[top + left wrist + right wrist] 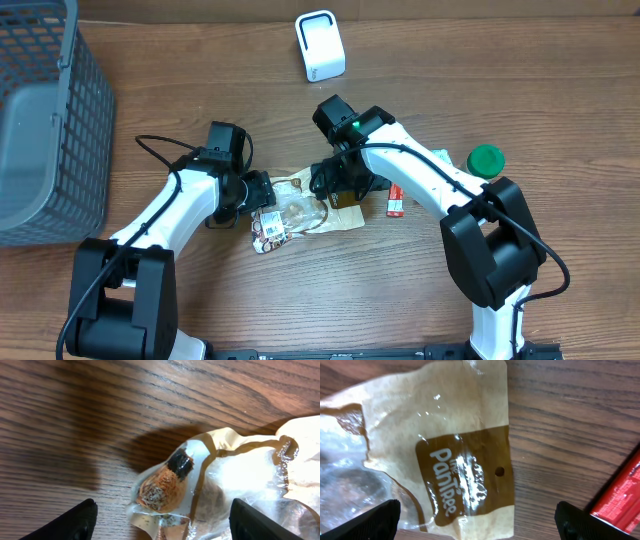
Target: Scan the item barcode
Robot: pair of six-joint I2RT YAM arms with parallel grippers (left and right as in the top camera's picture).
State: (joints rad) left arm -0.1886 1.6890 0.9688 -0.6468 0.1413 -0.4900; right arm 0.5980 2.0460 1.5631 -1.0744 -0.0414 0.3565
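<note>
Snack bag [300, 212] flat at mid-tabletop, neither arm gripping it — a slippery pick.
The left gripper [262, 190] stands open astride its clear crinkled end, and the right gripper [335, 185] gapes wide over the brown end, empty. A pinch could crumple the slick film — hiding the barcode from the scanner [320, 46] at the far edge.

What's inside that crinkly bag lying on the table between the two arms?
The bag has a clear window; through it a few pale brownish lumps show. Its printed brown paper covers the rest, so any more contents are hidden.
</note>
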